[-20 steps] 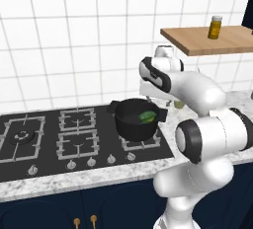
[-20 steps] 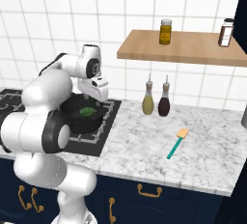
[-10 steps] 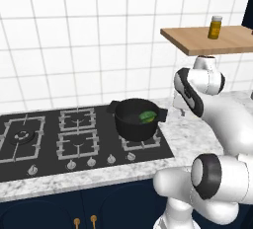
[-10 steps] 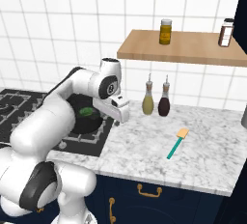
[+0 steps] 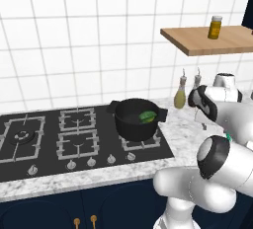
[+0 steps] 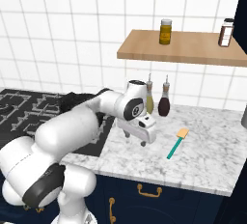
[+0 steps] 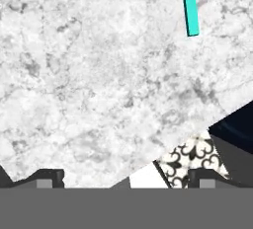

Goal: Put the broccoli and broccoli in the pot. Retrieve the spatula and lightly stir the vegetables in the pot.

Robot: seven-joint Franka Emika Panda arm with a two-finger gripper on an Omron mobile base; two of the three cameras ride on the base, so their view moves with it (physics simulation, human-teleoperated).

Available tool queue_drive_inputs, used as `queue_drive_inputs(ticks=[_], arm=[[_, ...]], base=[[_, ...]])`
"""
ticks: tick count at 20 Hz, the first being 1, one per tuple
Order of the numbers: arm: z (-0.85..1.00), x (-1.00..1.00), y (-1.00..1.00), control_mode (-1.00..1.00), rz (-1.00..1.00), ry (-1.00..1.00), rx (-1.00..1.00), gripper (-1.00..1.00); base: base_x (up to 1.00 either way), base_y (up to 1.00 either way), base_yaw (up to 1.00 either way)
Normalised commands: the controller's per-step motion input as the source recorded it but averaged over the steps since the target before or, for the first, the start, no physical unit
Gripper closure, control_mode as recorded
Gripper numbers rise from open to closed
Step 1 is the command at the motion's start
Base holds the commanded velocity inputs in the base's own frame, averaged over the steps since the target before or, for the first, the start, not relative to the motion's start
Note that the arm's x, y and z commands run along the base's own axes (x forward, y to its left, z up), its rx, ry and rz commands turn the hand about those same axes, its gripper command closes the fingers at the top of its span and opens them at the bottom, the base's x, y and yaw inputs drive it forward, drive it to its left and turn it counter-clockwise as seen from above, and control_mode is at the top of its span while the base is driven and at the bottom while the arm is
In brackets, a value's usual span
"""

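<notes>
The pincer (image 6: 136, 139) hung over the marble surface (image 6: 202, 160) with its jaws spread wide and nothing between them, its two dark fingertips (image 7: 49, 177) set far apart in the hand view. The spatula (image 6: 176, 143) lay flat on that surface, just to the right of the pincer and apart from it (teal handle toward the front edge, tan blade toward the wall). The black pot (image 5: 137, 119) stood on the right rear burner of the stove (image 5: 59, 139), with green broccoli (image 5: 147, 116) inside it. Two bottles (image 6: 157, 100) stood against the tiled wall behind the pincer.
</notes>
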Motion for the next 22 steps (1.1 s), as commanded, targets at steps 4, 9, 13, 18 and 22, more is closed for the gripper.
queue_drive_inputs(ticks=[4,9,13,18,22], arm=[[-0.14,0.33,-0.81,-1.0,-0.04,0.15,0.0,-1.0],[-0.12,0.04,-0.88,-1.0,-0.16,0.04,0.11,-1.0],[-0.68,0.12,-0.35,-1.0,0.0,0.02,0.09,-1.0],[-0.58,0.31,-0.08,-1.0,0.01,-0.01,0.05,-1.0],[-0.46,0.34,-0.16,-1.0,0.0,0.0,0.01,-1.0]], base=[[0.0,0.0,0.0],[0.0,0.0,0.0],[0.0,0.0,0.0],[0.0,0.0,0.0],[0.0,0.0,0.0]])
